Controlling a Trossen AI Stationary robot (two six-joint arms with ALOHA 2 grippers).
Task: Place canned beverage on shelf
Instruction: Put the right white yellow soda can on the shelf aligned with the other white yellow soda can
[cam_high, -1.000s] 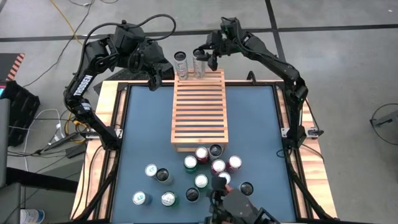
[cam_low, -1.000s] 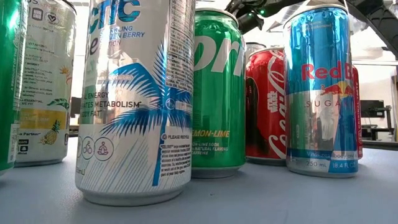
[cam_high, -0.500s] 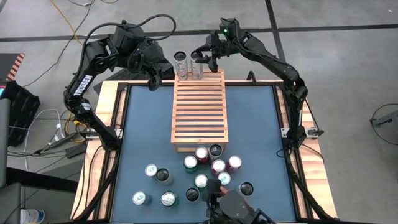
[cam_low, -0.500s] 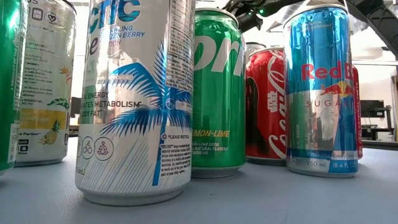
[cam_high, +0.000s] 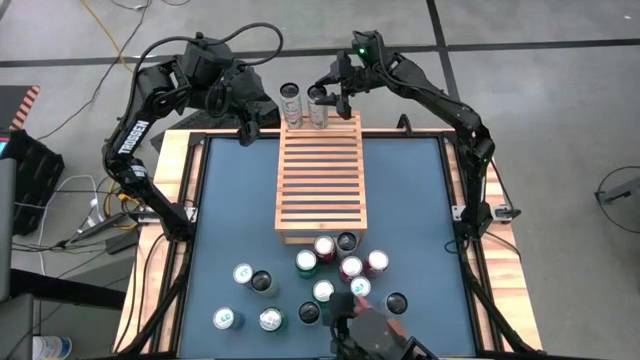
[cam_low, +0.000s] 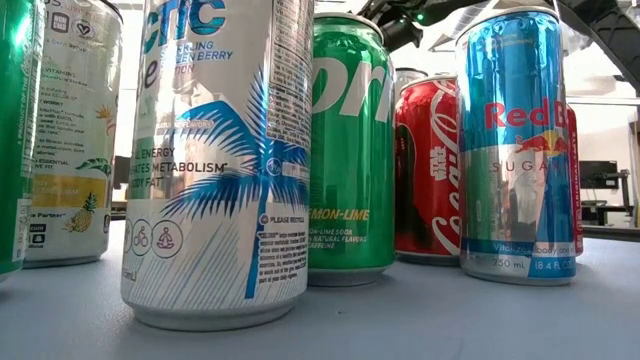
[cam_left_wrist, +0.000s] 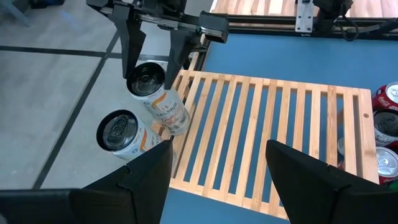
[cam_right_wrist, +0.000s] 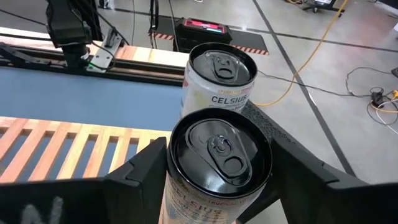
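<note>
The shelf (cam_high: 320, 180) is a slatted wooden rack lying in the middle of the blue table. Two tall Celsius cans stand upright with their bases on its far end slat. The right one is a black-topped can (cam_right_wrist: 217, 155), and the fingers of my right gripper (cam_high: 324, 97) stand open on either side of it. The left can (cam_high: 290, 102) stands free beside it. My left gripper (cam_high: 250, 122) hangs open and holds nothing, above the shelf's far left corner. My right gripper has one finger (cam_right_wrist: 146, 171) on each side of the black-topped can's upper wall (cam_right_wrist: 186, 186). The fingers come nearly level from the table's far right. I cannot tell whether they touch the wall. The can stands upright on the shelf's far end (cam_left_wrist: 180, 93).
Several cans (cam_high: 340, 262) crowd the table at the shelf's near end, and a few more (cam_high: 250, 295) stand toward the near left. In the low view a green Sprite can (cam_low: 350, 150) and a blue Red Bull can (cam_low: 515, 150) stand among them. A dark device (cam_high: 375, 335) sits at the near edge.
My right gripper has rolled a little about the line it points along, staying at the shelf's far end. The black-topped can between its fingers has shifted slightly toward the can beside it and stands upright on the shelf.
</note>
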